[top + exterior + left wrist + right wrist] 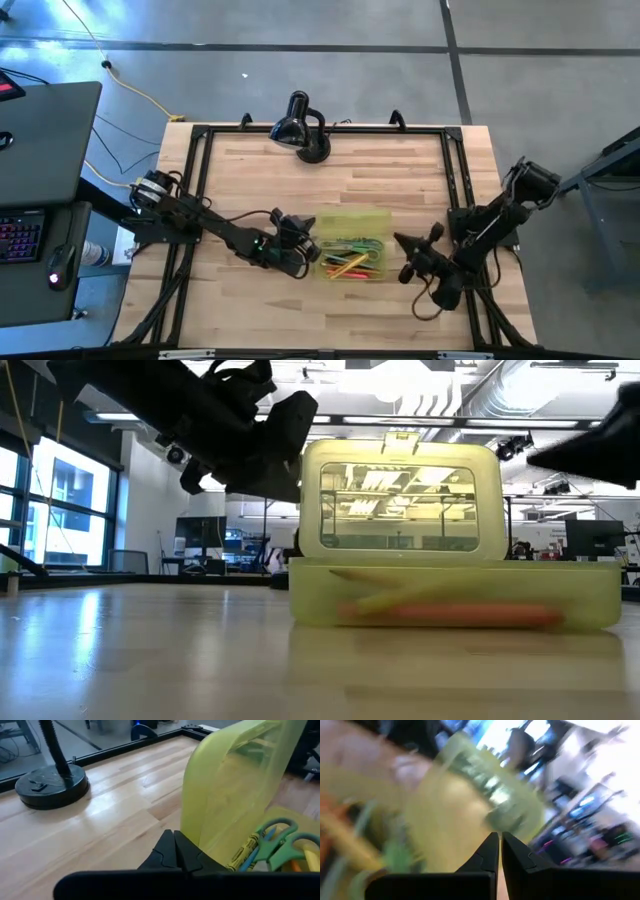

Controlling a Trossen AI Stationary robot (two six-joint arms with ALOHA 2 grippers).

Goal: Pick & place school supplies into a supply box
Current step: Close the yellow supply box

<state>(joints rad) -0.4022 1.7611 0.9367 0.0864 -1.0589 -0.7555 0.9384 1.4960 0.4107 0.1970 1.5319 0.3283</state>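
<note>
Now, with supply box (352,245) mid-table, its lid (400,495) upright and pencils and scissors (280,842) inside, note both left gripper (174,851) and right gripper (500,851) pinched shut and empty; you'd nudge that light, thin, flexible lid at its top edge, gently.

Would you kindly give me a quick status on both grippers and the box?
Left gripper shut, empty, at supply box edge. Right gripper shut, empty, just beyond other end. Lid upright, scissors and pencils inside. Desk lamp well clear.
</note>
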